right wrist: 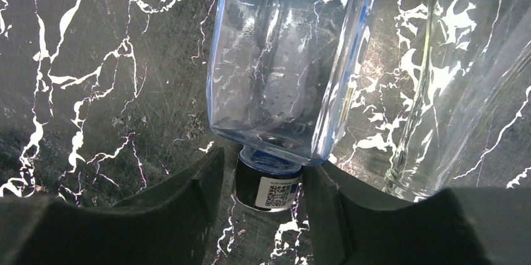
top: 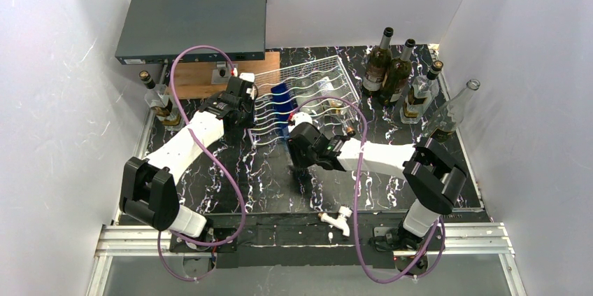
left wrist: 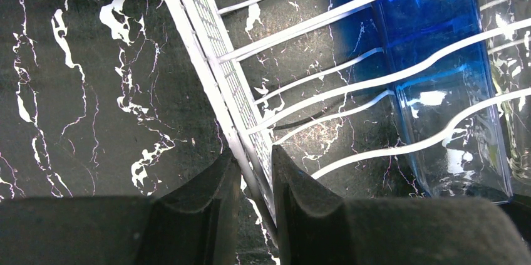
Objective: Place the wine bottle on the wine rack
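The blue wine bottle (right wrist: 288, 58) lay in the wine rack (left wrist: 206, 58). Its cap (right wrist: 250, 174), bearing a QR-code label (right wrist: 277, 193), sat between the right gripper's (right wrist: 263, 165) parted jaws, a gap on each side. The left gripper (left wrist: 250, 165) pinched the rack's edge.

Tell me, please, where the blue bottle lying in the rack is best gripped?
By its short capped neck, approached from the near side: the blue bottle lies in the wine rack with the neck pointing that way, and the neck is narrower than the square body.
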{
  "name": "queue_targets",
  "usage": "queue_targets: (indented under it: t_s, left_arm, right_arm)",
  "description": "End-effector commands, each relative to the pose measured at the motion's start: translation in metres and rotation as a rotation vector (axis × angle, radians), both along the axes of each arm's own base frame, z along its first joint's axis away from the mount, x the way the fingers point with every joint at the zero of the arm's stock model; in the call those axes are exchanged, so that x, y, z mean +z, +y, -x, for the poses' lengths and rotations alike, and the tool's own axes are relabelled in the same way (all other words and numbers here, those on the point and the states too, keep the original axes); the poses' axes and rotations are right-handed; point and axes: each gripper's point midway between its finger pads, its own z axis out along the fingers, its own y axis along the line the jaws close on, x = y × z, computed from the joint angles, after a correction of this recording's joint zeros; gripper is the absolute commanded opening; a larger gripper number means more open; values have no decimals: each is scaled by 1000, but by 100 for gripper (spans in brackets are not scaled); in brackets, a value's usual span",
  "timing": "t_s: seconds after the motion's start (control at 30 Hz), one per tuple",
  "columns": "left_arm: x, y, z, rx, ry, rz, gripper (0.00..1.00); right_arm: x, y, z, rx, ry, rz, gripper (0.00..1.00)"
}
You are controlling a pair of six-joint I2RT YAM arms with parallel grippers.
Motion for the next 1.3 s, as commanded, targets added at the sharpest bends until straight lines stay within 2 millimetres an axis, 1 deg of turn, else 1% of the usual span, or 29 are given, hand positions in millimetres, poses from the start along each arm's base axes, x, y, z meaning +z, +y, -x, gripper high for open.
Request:
queue_targets:
  t_s: [0.0,0.1,0.17,0.3,0.47,0.5,0.57,0.6,0.67,0.73,0.87,0.9,0.93,1.03,1.1,1.17,1.27]
  left_arm:
    - [-8,-2,15,-93,32,-38,0]
    - [-8,-1,14,-89,30,-43,0]
    - [-8,-2,14,-88,31,-42,5]
    - [-7,-2,15,-89,27,-35,26]
    - [-6,-1,16,-86,17,-36,42]
    - [-5,0,16,-82,14,-38,47]
    - [-4,2,17,-82,2,-39,64]
    - [-2,1,16,-87,-9,-37,69]
    - [2,0,17,-97,-31,-24,75]
    - [9,-1,18,-99,-49,-6,79]
    - [37,0,22,-92,-91,22,85]
    - [46,1,23,-86,-101,25,96]
    - [55,3,25,-80,-111,30,98]
    - [83,9,32,-46,-151,49,98]
    - [99,18,38,-6,-170,58,98]
    - [113,29,45,48,-184,74,98]
    - [132,49,46,123,-209,88,98]
  right_arm:
    - [36,26,-32,-11,-108,-97,61]
    - [38,24,-29,-5,-101,-105,71]
    - [41,22,-26,-2,-97,-112,77]
    - [49,15,-20,2,-98,-122,85]
    - [70,5,-15,15,-125,-133,91]
    - [74,2,-15,13,-134,-131,93]
    - [83,-5,-13,14,-153,-125,95]
    - [87,-9,-13,10,-163,-121,96]
    - [93,-17,-13,2,-180,-116,97]
    - [99,-24,-13,-5,-197,-118,98]
    - [110,-44,-16,-31,-232,-98,98]
    - [113,-48,-16,-34,-241,-96,98]
    - [115,-52,-17,-39,-250,-94,98]
    - [122,-64,-19,-50,-269,-88,98]
    - [128,-69,-20,-56,-285,-90,98]
    - [132,-73,-21,-56,-299,-90,98]
    - [139,-77,-21,-56,-320,-93,98]
